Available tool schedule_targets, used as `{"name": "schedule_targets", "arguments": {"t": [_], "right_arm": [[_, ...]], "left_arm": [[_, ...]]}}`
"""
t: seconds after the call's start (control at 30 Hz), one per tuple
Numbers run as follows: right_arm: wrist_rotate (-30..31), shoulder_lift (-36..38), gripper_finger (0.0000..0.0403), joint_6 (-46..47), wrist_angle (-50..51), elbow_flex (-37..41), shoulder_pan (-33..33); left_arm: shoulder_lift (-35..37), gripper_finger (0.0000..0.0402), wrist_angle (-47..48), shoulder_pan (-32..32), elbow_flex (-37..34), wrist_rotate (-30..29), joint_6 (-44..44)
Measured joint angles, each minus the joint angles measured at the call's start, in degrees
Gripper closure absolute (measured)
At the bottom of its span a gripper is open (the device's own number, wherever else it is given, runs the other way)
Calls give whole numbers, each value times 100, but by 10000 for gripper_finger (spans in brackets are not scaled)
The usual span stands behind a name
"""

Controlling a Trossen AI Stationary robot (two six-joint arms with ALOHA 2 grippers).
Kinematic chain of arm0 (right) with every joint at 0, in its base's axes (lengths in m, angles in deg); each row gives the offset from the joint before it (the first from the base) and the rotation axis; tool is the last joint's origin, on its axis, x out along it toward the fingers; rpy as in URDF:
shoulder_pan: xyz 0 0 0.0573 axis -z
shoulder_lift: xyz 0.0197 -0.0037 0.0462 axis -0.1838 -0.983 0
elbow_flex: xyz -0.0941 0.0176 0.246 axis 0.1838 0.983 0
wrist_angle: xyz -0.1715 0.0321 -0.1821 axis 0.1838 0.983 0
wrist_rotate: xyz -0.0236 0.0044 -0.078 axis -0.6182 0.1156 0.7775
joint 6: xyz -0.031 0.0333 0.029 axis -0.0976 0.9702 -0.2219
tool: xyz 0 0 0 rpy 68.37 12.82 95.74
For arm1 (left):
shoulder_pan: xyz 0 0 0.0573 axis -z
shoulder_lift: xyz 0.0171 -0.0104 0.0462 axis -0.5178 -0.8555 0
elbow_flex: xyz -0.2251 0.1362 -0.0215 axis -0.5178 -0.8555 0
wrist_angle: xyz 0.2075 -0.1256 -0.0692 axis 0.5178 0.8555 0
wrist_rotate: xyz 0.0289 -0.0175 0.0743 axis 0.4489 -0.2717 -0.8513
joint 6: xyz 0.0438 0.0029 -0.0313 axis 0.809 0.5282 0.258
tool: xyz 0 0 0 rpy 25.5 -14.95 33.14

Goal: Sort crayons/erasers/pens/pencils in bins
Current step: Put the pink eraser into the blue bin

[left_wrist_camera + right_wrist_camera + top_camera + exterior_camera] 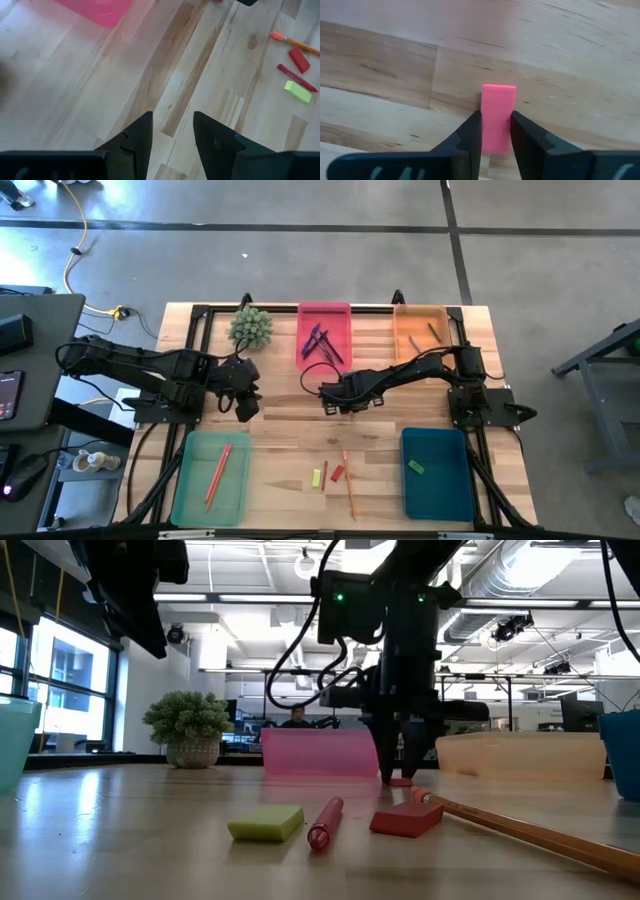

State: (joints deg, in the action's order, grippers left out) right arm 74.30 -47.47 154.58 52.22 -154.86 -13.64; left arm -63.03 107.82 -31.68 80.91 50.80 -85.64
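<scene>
My right gripper [335, 404] stands at the table's middle, fingers down, shut on a small pink eraser [498, 107]. My left gripper [246, 406] hangs open and empty over bare wood left of it. Near the front edge a yellow-green eraser [316, 478], a short red stick [324, 472], a red eraser [337, 473] and a long orange pencil [348, 482] lie flat. The pink bin [325, 315] holds dark pens, the orange bin [420, 320] a dark stick, the pale green bin [195, 480] a red pencil, and the dark blue bin [440, 490] a green eraser. My right gripper pinches the pink eraser's two long sides [496, 131] between its two fingers, at one end of the block. The fingers come from above, pointing down, and lie along the block. The eraser lies flat at table level [400, 781]; whether it is lifted cannot be told.
A potted plant [250, 326] stands at the far left of the table beside the pink bin. Bare wood lies between the two rows of bins. A dark frame [200, 310] runs around the table's edges.
</scene>
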Motion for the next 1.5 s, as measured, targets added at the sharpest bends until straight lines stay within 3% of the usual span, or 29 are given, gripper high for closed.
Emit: {"name": "schedule_targets", "arguments": {"t": [0.33, 0.5, 0.77, 1.2, 1.33, 1.5], "right_arm": [[248, 126, 322, -211, -120, 21, -216], [144, 408, 323, -122, -82, 38, -440], [558, 1035, 323, -42, 118, 19, -852], [1975, 2502, 322, 99, 1535, 10, -1612], [2052, 2920, 322, 91, 2315, 7, -1817], [2067, 3383, 322, 95, 3318, 5, -2152]], "left_arm": [[0, 273, -4, -30, 0, 25, 218], [0, 273, -36, -30, 0, 23, 218], [0, 273, -284, -30, 0, 7, 218], [0, 273, -1214, -23, 0, 126, 223], [0, 273, -1519, -21, 19, 398, 275], [0, 273, -1688, -21, 274, 284, -17]]}}
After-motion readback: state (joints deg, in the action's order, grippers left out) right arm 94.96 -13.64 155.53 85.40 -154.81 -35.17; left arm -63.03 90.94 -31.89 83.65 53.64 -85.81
